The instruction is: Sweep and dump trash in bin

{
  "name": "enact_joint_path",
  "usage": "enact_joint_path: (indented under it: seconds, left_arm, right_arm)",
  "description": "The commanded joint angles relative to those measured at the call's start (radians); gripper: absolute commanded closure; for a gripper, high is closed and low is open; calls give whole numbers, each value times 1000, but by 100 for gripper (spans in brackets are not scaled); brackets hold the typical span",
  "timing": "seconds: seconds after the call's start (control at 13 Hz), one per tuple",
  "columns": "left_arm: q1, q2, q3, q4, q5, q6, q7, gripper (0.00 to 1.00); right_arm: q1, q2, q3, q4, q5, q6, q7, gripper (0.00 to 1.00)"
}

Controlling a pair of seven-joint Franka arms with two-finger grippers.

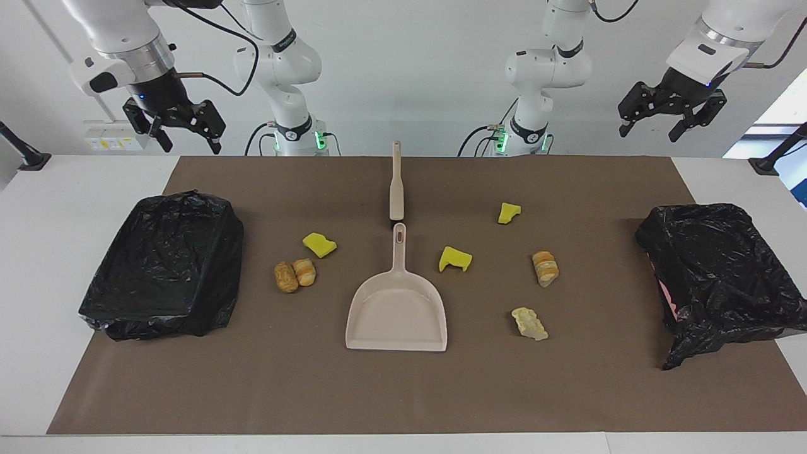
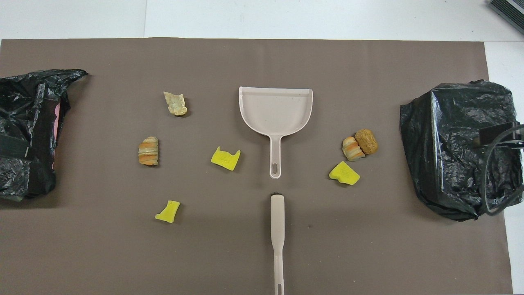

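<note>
Seven trash scraps lie on the brown mat. The yellow sponge pieces (image 1: pixel 319 244) (image 1: pixel 455 259) (image 1: pixel 509 212), the bread-like chunks (image 1: pixel 285 277) (image 1: pixel 304 272) (image 1: pixel 545 267) and a cream lump (image 1: pixel 529 323) are spread to both sides of the beige dustpan (image 1: pixel 396 312). The beige brush (image 1: pixel 396 189) lies just nearer to the robots than the dustpan's handle. My right gripper (image 1: pixel 189 142) hangs open and empty, high over the mat's edge near its bin. My left gripper (image 1: pixel 649 131) hangs open and empty, high at its own end. Both arms wait.
A bin lined with a black bag (image 1: pixel 161 265) stands at the right arm's end of the mat, and another (image 1: pixel 719 271) stands at the left arm's end. In the overhead view the dustpan (image 2: pixel 275 110) opens away from the robots.
</note>
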Motion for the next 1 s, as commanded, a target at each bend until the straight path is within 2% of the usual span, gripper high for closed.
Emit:
enact_joint_path:
  seconds: [0.0,0.92]
  left_arm:
    - [1,-35,0,-41,16,0,15,0]
    - [-6,-33,0,-40,16,1,4,0]
  right_arm:
    - [-4,-16,1,-11,20,-1,-15,0]
    - [-4,-14,1,-11,20,-1,-15,0]
